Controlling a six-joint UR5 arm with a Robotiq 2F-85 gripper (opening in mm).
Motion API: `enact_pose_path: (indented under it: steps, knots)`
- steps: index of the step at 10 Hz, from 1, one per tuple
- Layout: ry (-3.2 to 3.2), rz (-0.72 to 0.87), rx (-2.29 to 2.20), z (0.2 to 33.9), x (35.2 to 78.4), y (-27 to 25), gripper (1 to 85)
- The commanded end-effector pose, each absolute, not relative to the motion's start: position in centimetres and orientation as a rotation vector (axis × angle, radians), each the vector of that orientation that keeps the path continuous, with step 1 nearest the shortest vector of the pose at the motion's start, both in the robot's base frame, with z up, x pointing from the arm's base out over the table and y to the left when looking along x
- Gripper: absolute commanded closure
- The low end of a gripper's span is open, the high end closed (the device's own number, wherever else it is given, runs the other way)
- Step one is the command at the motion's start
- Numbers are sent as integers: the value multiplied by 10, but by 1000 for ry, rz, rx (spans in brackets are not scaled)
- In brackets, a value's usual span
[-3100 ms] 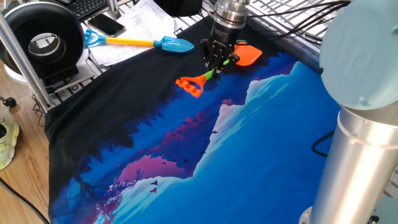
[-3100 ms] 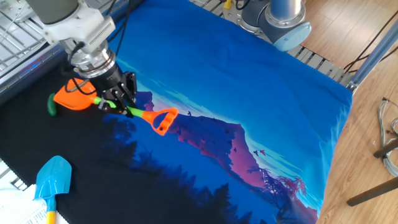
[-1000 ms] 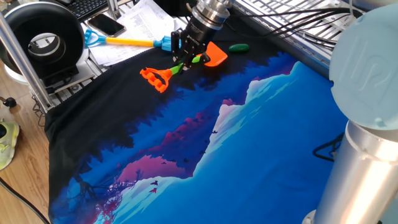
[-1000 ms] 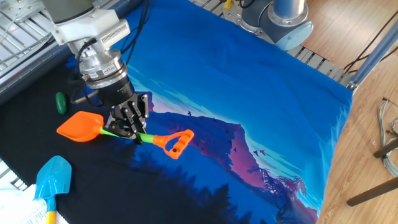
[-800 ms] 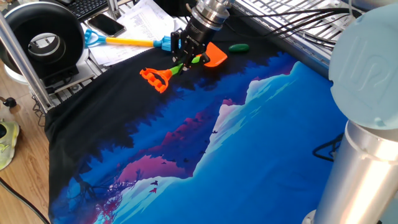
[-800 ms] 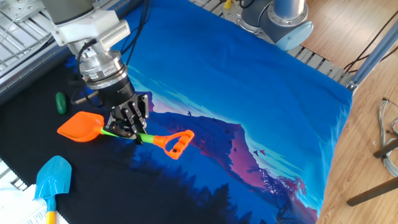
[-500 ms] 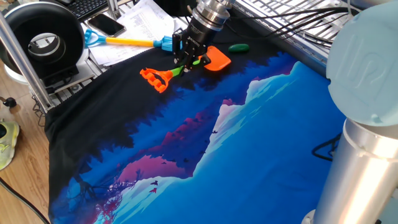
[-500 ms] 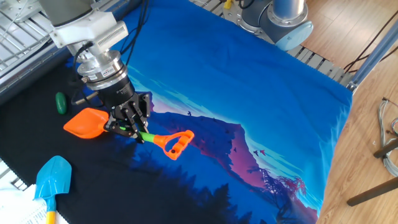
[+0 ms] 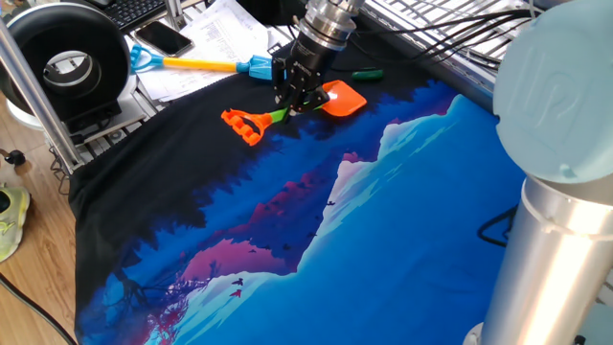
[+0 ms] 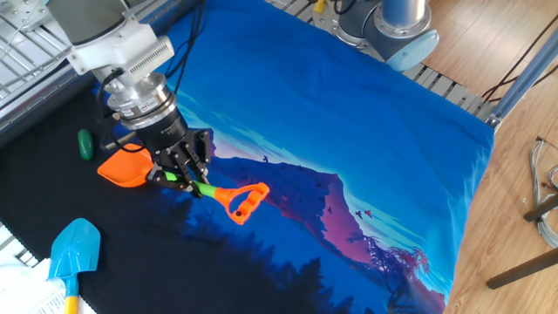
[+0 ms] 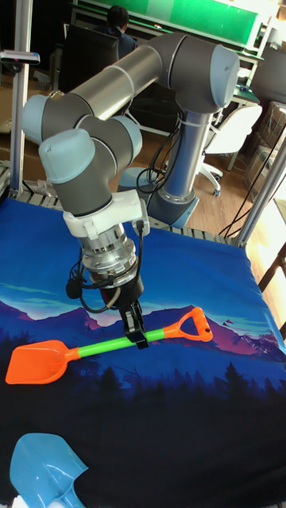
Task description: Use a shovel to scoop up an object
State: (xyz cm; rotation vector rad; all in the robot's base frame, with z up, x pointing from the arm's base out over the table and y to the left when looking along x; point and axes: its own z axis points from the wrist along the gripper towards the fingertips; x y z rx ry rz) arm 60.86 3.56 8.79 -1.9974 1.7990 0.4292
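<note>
My gripper (image 9: pixel 292 99) (image 10: pixel 180 176) (image 11: pixel 137 332) is shut on the lime-green shaft of the shovel (image 9: pixel 340 98) (image 10: pixel 124 167) (image 11: pixel 103 348). The shovel lies nearly level just over the cloth, with its orange blade pointing at the object and its D-handle trailing behind. The object (image 9: pixel 369 73) (image 10: pixel 85 144), a small dark green oval, rests on the black part of the cloth a short way beyond the blade tip, apart from it. The tall fixed view does not show the object.
A blue-bladed shovel with a yellow shaft (image 9: pixel 251 67) (image 10: pixel 73 251) lies near the cloth's edge on papers. A phone (image 9: pixel 163 38) and a round black device (image 9: pixel 67 62) stand beyond it. Wire racking (image 9: pixel 450 38) borders the far side.
The gripper has carried the shovel away from the green object. The blade tip stands farther from it than a second ago. The object has moved a little.
</note>
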Motion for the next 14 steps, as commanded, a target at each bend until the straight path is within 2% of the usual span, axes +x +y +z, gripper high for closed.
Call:
enact_pose_path:
  steps: [1, 14]
  knots:
    - [1802, 430, -1980, 88, 613, 30, 843]
    - [1701, 366, -2112, 80, 608, -20, 843]
